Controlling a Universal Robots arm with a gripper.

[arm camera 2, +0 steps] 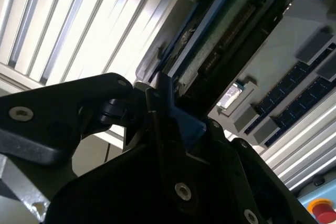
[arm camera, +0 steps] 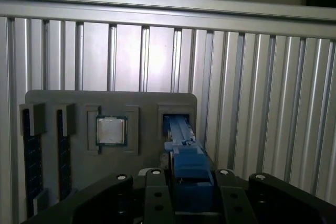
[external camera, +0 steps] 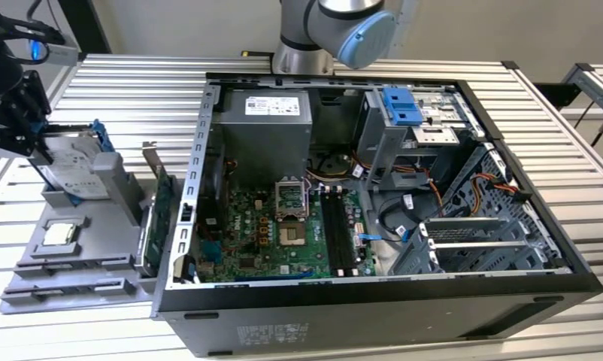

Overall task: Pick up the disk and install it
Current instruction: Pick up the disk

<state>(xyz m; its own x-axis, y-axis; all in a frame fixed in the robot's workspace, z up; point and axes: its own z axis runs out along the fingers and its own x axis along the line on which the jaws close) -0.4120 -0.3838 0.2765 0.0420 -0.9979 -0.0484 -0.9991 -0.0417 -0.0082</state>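
First wrist view: the gripper point(arm camera: 190, 177), fingers point(arm camera: 156, 192) clamped on the disk point(arm camera: 180, 129), hides its near end. It stands on edge, long axis pointing away from them

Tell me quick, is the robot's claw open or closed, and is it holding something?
Gripper: closed on the disk, with a finger on each side of its blue rail.

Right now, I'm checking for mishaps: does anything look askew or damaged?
Nothing stands out. The disk leans in its slot on the grey tray, the hand at its upper end; the processor chip lies flat.
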